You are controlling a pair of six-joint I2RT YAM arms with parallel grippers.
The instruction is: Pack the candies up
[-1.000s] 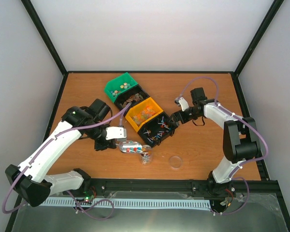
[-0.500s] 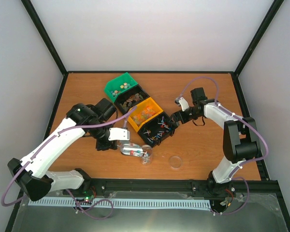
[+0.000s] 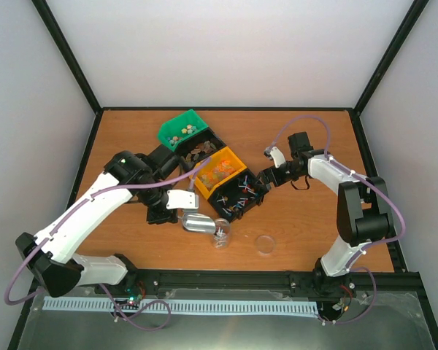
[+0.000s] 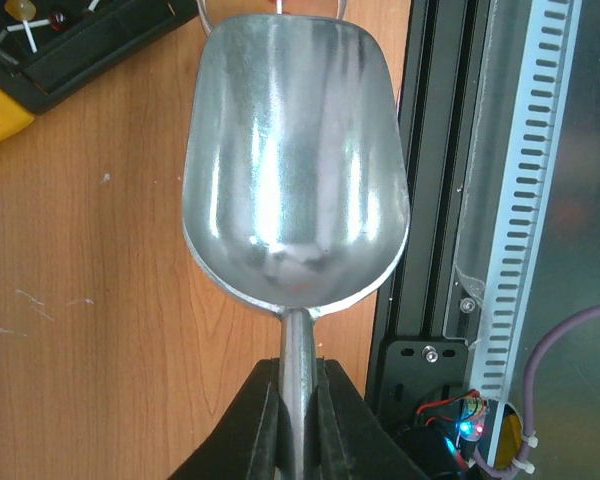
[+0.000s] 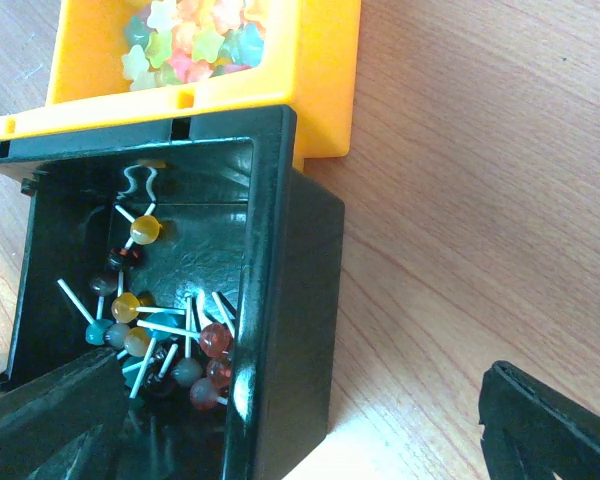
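Note:
My left gripper (image 3: 184,214) is shut on the handle of the silver metal scoop (image 3: 198,223). The scoop's mouth is at a small clear jar (image 3: 220,236) near the front of the table. In the left wrist view the scoop bowl (image 4: 295,170) is empty, with its handle between my left gripper's fingers (image 4: 298,410). Candies lie in a row of bins: lollipops (image 5: 160,330) in the near black bin (image 3: 237,195) and star-shaped sweets (image 5: 190,40) in the orange bin (image 3: 219,168). My right gripper (image 3: 266,179) is open and straddles the black bin's wall (image 5: 280,300).
A green bin (image 3: 182,130) and a second black bin (image 3: 201,149) with sweets stand behind the orange one. A clear round lid (image 3: 264,244) lies right of the jar. A black rail (image 4: 440,200) runs along the table's front edge, close to the scoop.
The scoop held coloured candies one second ago and is now empty at the jar. The left arm has barely moved. The right arm has not moved.

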